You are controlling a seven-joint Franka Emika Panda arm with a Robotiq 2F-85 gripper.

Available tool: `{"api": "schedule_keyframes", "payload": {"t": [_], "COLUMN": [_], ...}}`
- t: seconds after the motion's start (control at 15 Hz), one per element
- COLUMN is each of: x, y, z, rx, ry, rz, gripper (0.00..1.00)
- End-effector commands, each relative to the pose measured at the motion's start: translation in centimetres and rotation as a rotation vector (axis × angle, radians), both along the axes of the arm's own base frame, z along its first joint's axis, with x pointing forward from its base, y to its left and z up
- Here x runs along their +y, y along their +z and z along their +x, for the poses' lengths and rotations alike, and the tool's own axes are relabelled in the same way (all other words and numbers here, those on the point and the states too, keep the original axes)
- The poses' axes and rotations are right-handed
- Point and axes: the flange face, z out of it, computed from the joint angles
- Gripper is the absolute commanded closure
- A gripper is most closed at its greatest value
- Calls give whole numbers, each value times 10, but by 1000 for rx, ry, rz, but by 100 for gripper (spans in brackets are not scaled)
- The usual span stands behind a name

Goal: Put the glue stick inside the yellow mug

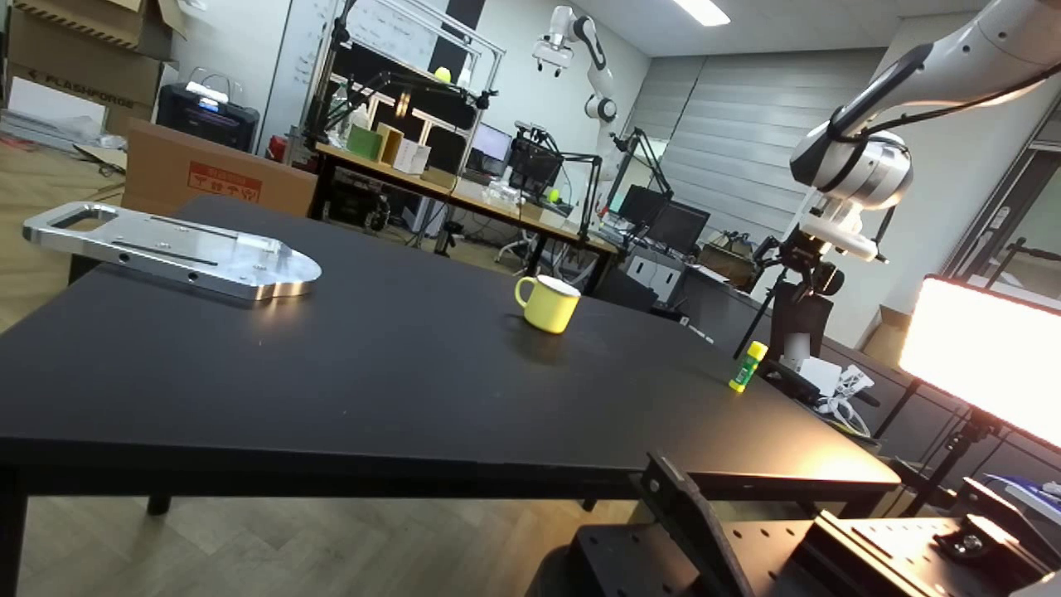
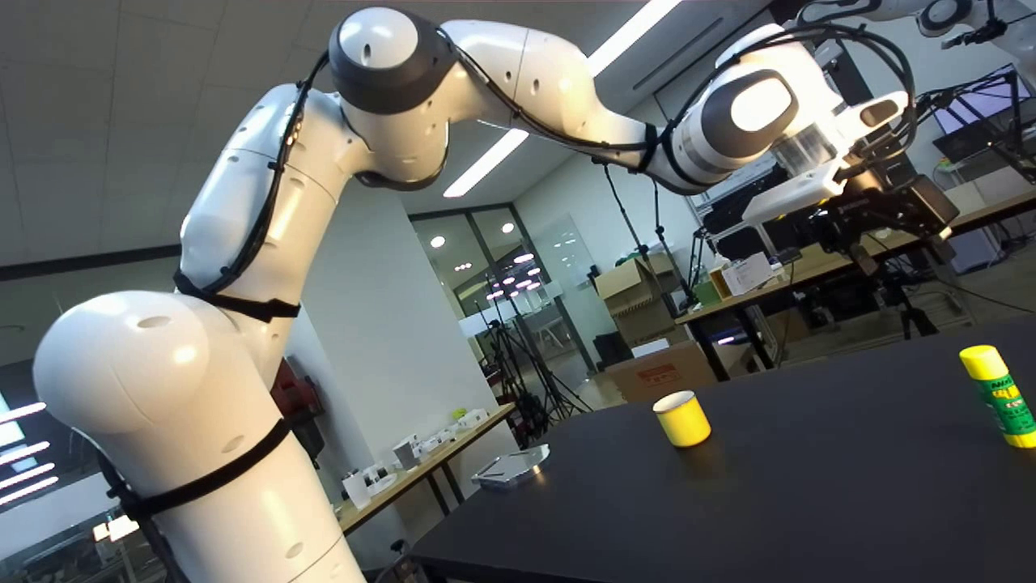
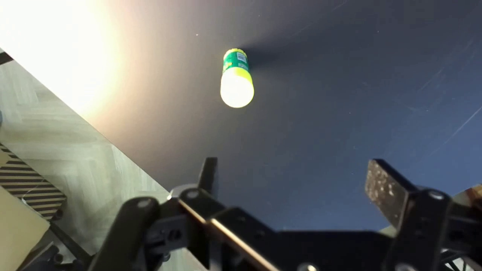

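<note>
The glue stick (image 1: 748,367), green with a yellow cap and base, stands upright on the black table near one edge. It also shows in an exterior view (image 2: 1000,397) and, from above, in the wrist view (image 3: 237,77). The yellow mug (image 1: 549,304) stands upright on the table, apart from the glue stick; it also shows in an exterior view (image 2: 683,419), where its handle is hidden. The mug is out of the wrist view. My gripper (image 3: 292,163) is open with nothing between its fingers. It is above the table, and the glue stick lies ahead of its fingertips.
A flat silver metal plate (image 1: 182,249) lies at the far end of the black table (image 1: 398,390). A bright light panel (image 1: 986,365) stands beyond the table edge near the glue stick. A dark perforated metal mount (image 1: 688,555) is by the table's near edge.
</note>
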Motion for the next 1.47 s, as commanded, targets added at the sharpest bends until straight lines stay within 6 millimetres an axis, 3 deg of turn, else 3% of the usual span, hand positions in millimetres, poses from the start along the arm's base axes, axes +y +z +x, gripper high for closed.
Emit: {"api": "schedule_keyframes", "payload": {"t": [0.0, 0.6, 1.0, 1.07, 1.13, 1.4], "x": [-17, -43, -52, -52, -52, -53], "y": [-30, -109, -130, -131, -132, -134], "z": [3, -12, -13, -13, -13, -12], "rx": [-8, 54, 73, 82, 92, 123], "ry": [-78, -181, -203, -201, -198, -186], "rz": [15, 33, 41, 47, 55, 88], "gripper": [0, 0, 0, 25, 26, 55]}}
